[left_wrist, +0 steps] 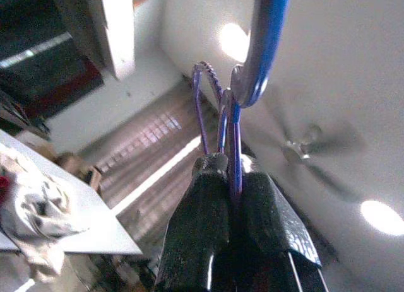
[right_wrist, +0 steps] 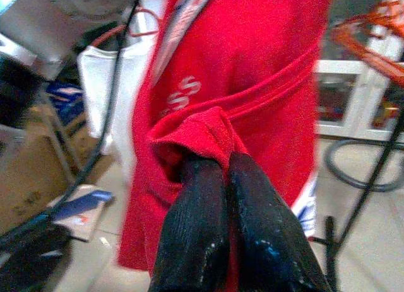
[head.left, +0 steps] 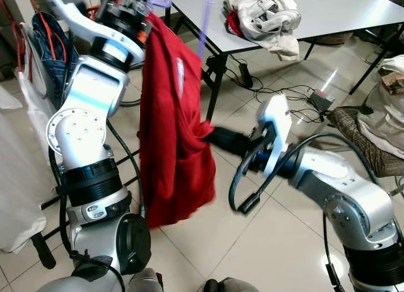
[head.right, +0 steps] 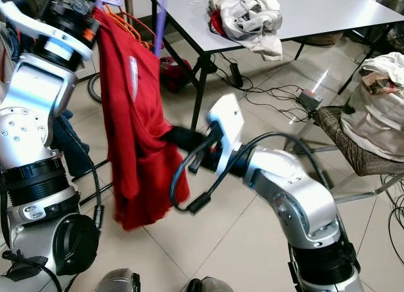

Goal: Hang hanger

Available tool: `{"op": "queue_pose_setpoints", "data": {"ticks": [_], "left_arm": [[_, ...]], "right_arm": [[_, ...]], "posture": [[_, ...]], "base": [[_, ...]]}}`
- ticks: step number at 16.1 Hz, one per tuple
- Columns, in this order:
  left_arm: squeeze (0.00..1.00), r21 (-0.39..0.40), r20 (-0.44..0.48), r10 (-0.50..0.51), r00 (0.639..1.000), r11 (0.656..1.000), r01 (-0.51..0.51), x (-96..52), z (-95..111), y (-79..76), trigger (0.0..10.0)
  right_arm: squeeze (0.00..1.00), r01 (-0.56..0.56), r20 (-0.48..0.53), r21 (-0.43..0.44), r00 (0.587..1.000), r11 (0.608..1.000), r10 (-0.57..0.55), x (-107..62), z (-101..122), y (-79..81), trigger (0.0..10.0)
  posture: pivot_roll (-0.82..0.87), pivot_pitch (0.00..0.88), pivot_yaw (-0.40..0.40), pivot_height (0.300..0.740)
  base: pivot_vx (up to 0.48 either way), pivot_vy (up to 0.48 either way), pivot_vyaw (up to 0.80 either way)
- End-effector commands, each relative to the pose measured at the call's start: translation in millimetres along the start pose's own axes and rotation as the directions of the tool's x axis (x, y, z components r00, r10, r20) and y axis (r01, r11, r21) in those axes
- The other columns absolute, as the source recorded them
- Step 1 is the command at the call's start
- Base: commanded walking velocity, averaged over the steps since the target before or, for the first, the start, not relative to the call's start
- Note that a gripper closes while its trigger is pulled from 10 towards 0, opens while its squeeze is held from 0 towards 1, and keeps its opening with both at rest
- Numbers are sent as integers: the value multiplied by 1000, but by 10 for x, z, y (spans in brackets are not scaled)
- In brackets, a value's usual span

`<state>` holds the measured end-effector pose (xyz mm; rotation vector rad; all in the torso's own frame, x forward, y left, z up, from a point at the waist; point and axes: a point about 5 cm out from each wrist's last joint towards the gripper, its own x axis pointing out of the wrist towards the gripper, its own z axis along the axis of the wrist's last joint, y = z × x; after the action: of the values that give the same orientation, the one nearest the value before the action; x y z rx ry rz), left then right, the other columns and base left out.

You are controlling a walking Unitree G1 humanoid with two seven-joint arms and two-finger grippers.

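A red shirt hangs on a purple hanger held up high at my left. My left gripper is shut on the hanger's wire neck, just below its hook. The curved blue bar by the hook is part of the hanger itself. At mid height, my right gripper is shut on a bunched fold of the red shirt and pulls it slightly to the right. From the head, the right gripper shows as black fingers buried in the cloth.
A white table with a heap of pale clothes stands behind the shirt. A chair piled with laundry is at the right, with cables and a power strip on the tiles. Jeans and a white garment hang at the left.
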<state>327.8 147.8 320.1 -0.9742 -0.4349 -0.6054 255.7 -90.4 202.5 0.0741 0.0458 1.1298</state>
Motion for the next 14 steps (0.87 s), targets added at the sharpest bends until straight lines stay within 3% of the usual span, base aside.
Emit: {"op": "queue_pose_setpoints", "data": {"ticks": [1,2,3,4,6,7,8,9,10,11,13,14], "left_arm": [[0,30,75,44,996,998,-46,94,89,-25,10000],[0,38,105,83,991,995,-88,109,125,10,10000],[0,188,169,146,975,966,-177,128,206,80,10000],[0,404,234,167,958,879,-252,141,281,153,10000],[0,556,220,155,963,792,-254,128,279,192,10000],[0,665,248,166,954,687,-292,94,332,249,10000],[0,699,297,186,937,626,-346,60,392,291,10000],[0,713,338,194,921,586,-385,29,437,322,10000],[0,722,411,213,887,518,-459,-17,489,369,10000],[0,707,447,231,864,501,-500,-35,490,402,10000],[0,527,606,329,724,516,-676,-134,595,530,10000],[0,499,631,345,695,506,-704,-147,622,553,10000]], "right_arm": [[0,-31,-11,-7,999,999,31,-27,6,56,0],[0,-37,-15,-6,999,999,37,-28,-4,66,0],[0,-28,-9,-5,1000,1000,28,-23,-9,69,0],[0,16,5,-16,1000,1000,-16,-15,2,27,0],[0,69,24,-29,997,997,-68,-65,54,-73,0],[0,118,42,-38,992,992,-116,-156,122,-188,0],[0,147,67,-33,987,989,-144,-214,175,-248,0],[0,173,95,-22,981,985,-170,-262,230,-300,0],[0,199,132,-9,972,980,-196,-323,301,-354,0],[0,208,143,-4,968,978,-205,-334,317,-367,0],[0,201,166,13,966,980,-200,-315,331,-336,0],[0,196,168,18,966,980,-197,-309,328,-327,0]], "posture": [[28,33,-96,740],[28,33,-96,740],[30,28,-98,740],[27,21,-95,740],[24,21,-91,740],[25,22,-90,740],[24,23,-91,740],[26,23,-92,740],[26,23,-92,740],[25,24,-91,740],[23,26,-88,740],[22,26,-88,740]], "base": [[0,0,0],[0,0,0],[0,0,0],[0,0,0],[0,0,0],[0,0,0],[0,0,0],[0,0,0],[0,0,0],[0,0,0],[0,0,0],[0,0,0]]}}
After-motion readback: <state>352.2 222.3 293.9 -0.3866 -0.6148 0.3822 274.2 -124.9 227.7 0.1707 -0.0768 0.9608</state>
